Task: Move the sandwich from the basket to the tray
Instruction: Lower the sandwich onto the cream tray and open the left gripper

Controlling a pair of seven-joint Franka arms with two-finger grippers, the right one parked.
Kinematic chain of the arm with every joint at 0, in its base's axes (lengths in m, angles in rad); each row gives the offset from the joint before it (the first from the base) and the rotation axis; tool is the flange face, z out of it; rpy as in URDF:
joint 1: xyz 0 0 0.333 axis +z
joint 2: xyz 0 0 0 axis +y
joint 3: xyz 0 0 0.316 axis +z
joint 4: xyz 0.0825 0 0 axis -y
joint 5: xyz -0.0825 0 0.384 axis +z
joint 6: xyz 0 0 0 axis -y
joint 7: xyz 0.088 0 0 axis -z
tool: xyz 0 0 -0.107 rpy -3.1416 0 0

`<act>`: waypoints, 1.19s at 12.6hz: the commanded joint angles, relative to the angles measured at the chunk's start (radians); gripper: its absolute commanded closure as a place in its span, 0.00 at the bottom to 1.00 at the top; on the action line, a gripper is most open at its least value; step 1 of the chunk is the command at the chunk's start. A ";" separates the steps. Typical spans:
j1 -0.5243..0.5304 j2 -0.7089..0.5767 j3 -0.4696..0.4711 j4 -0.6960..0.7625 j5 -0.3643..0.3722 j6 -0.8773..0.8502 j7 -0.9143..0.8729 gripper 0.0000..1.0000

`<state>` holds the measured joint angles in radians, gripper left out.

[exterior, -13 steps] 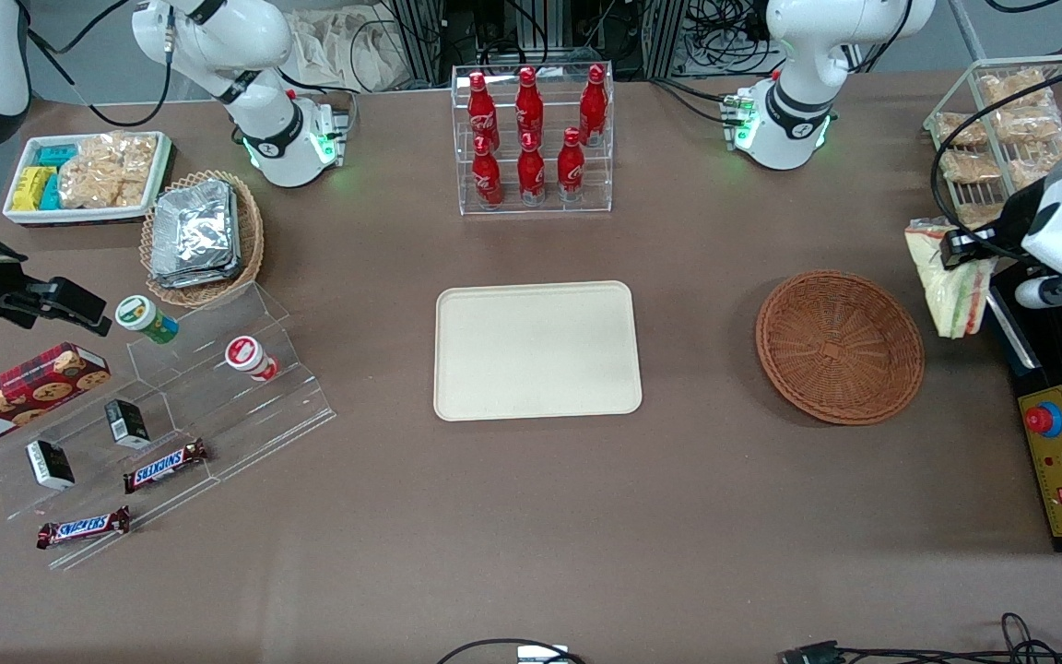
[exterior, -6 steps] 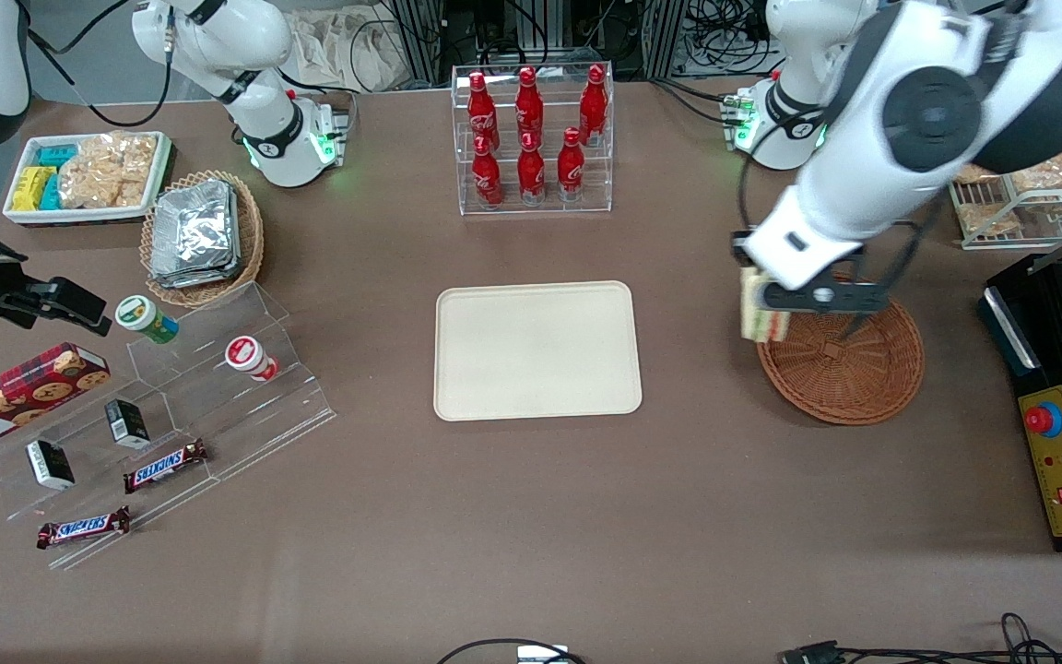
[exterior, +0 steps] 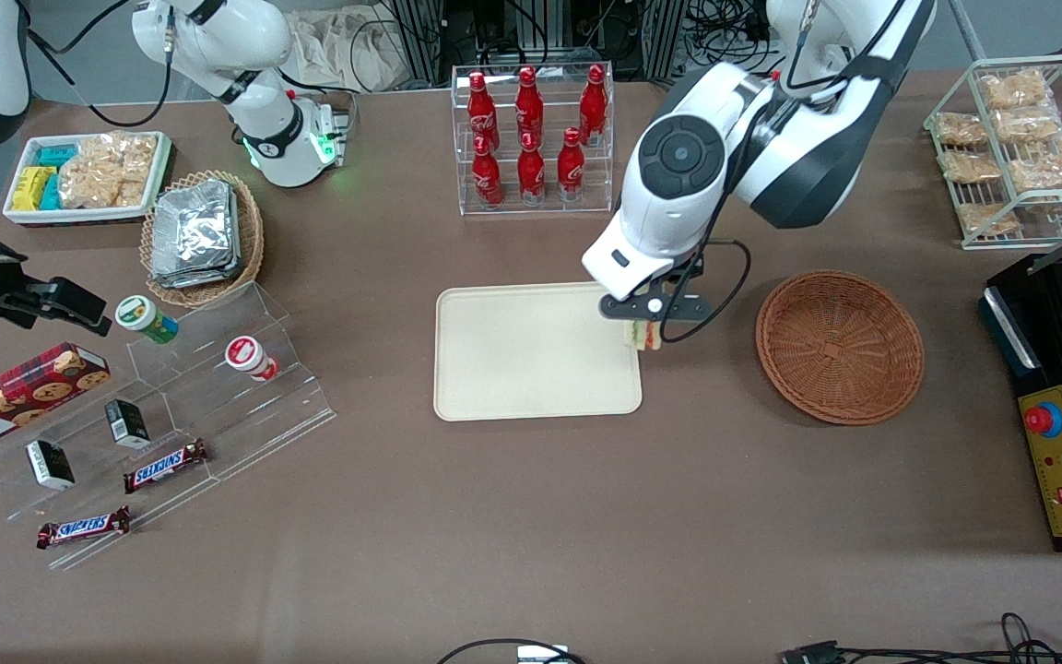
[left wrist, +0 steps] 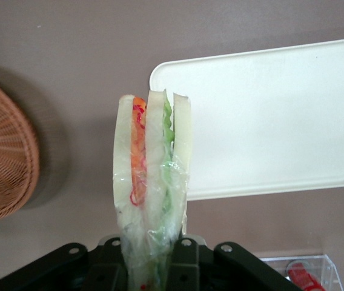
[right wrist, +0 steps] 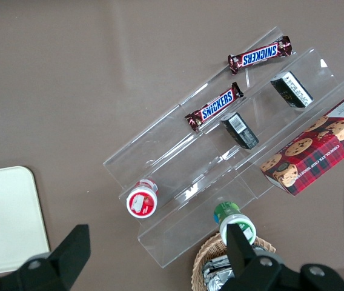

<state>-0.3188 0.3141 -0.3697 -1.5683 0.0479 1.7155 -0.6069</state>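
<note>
- Broadly, a brown table (exterior: 531,516) carries everything, seen from the front camera looking down.
- The working arm (exterior: 752,138), white with dark joints, reaches down over the middle of the table.
- A cream-beige tray (exterior: 513,360), flat and rectangular with rounded corners, lies under and beside the fingers; its edge toward the working arm's end sits just below them.
- A round reddish-brown woven basket (exterior: 840,346) sits on the table near the fingers, toward the working arm's end, apart from the tray. Nothing lies in it.
- A clear rack of red bottles (exterior: 531,138) stands farther from the front camera than the fingers.
- The gripper (exterior: 643,325) hangs above the tray's edge nearest the basket, with its black fingers (left wrist: 184,267) clenched on the sandwich.
- The sandwich (left wrist: 151,182), a wedge of pale bread in clear wrap, sticks out from between the fingers. The wrist view shows an orange-red stripe and a green stripe between its three bread layers. In that view it hangs over bare table at the tray's corner, with the basket well to one side. It touches neither tray nor basket.
</note>
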 commanded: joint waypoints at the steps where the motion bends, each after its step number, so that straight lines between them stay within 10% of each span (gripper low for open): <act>1: 0.006 -0.012 0.001 -0.151 0.009 0.187 -0.060 0.78; 15: -0.022 0.189 0.008 -0.360 0.110 0.644 -0.175 0.77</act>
<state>-0.3336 0.5105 -0.3656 -1.9185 0.1361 2.3380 -0.7600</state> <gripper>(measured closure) 0.775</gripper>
